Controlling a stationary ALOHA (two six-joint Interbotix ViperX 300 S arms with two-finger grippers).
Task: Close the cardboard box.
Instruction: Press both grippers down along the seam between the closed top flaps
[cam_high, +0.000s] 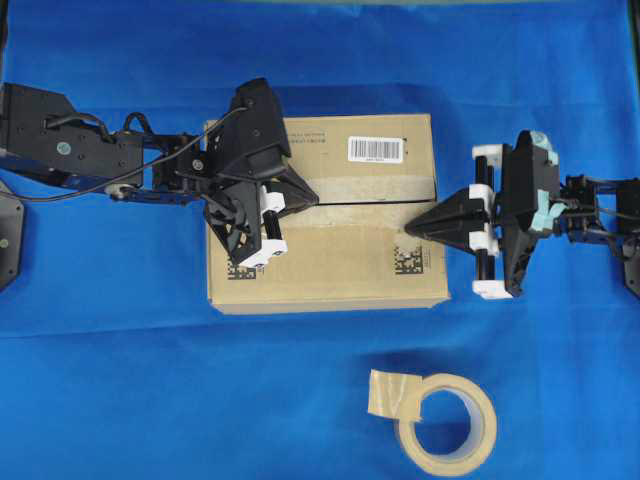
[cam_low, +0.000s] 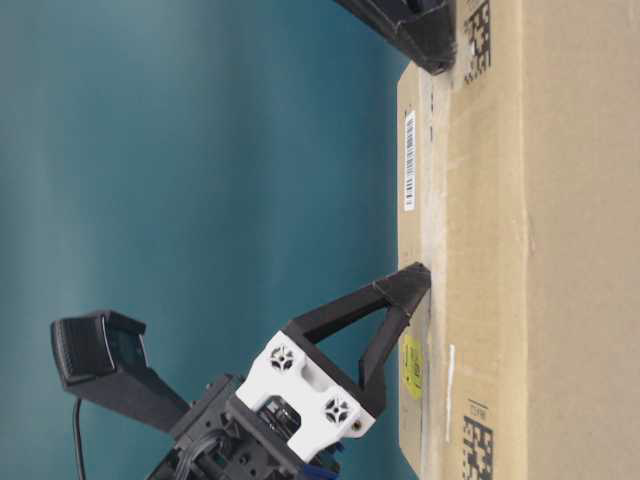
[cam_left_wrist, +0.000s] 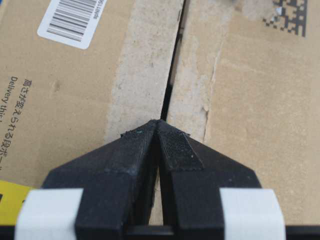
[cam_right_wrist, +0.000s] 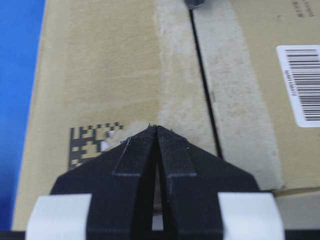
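The cardboard box (cam_high: 330, 265) lies on the blue cloth with its top flaps folded down flat. They meet at a narrow dark seam (cam_high: 375, 203) between old tape strips. My left gripper (cam_high: 316, 198) is shut and empty, its tip resting on the seam (cam_left_wrist: 170, 85) in the left wrist view. My right gripper (cam_high: 408, 230) is also shut and empty, with its tip on the near flap beside a square code (cam_right_wrist: 92, 145). A white barcode label (cam_high: 376, 149) sits on the far flap. In the table-level view the left gripper (cam_low: 425, 272) touches the box top (cam_low: 560, 250) near a yellow sticker (cam_low: 411, 365).
A beige tape roll (cam_high: 447, 422) with a loose end lies on the blue cloth (cam_high: 120, 380) in front of the box, toward the right. Both arms reach in from the sides at box height.
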